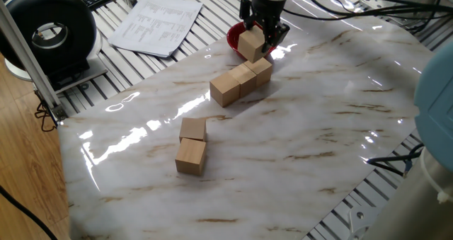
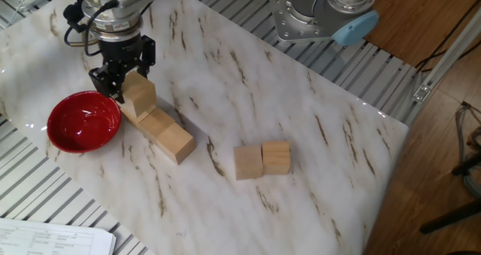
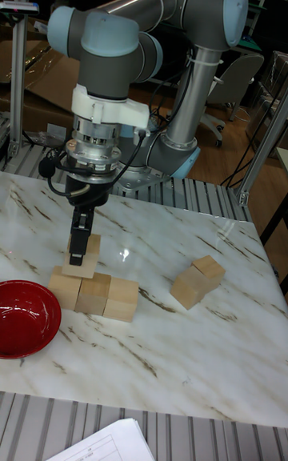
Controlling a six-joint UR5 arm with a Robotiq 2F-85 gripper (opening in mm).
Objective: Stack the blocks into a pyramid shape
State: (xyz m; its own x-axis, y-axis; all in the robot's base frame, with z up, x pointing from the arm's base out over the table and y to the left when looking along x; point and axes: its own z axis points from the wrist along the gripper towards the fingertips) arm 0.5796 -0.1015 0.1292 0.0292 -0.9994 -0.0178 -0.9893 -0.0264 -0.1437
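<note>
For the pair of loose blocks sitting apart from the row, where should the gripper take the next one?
Come from above onto the pair's outer block, fingers on its two free side faces running across the pair; the face against its neighbour leaves no gap for a finger.

No text, label, brand, number or sign can be read in any view. A printed sheet of paper [image 1: 156,22] is seen lying on the slatted surface at the far left of one fixed view, and rows of print are shown on it, but the lettering is too small and blurred to be made out. A corner of the same kind of sheet [image 2: 52,237] is caught at the near left edge of the other fixed view, equally illegible. The wooden blocks [image 1: 241,79] are unmarked.
</note>
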